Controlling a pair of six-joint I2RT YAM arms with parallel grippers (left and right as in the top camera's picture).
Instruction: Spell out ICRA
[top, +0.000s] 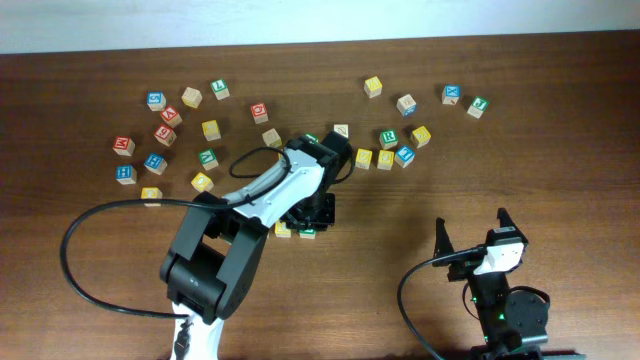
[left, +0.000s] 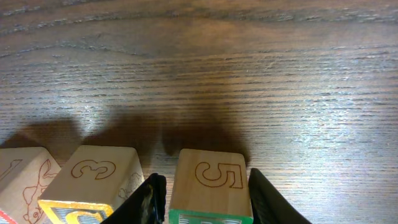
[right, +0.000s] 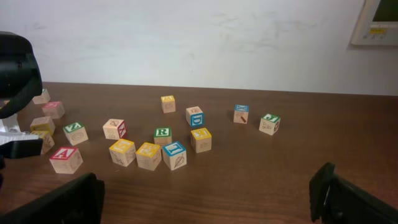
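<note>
The left claw (left: 206, 193) clasps the green-edged wooden cube (left: 211, 174) (numeral 5 on the side); seat it flush, just right of the yellow-edged wooden cube (left: 93, 180), before releasing.

Dark wood table (left: 261, 68), strong grain, soft sheen. Pale wood block (left: 210, 182), matt, bare-looking top, green painted rim. Left gripper fingers (left: 151, 198) black, matt, plastic-looking. White matt wall (right: 186, 37), upper frame.

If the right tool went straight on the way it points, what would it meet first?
Most likely the white wall, passing above the blocks; depth is unclear. The table before them looks free.
</note>
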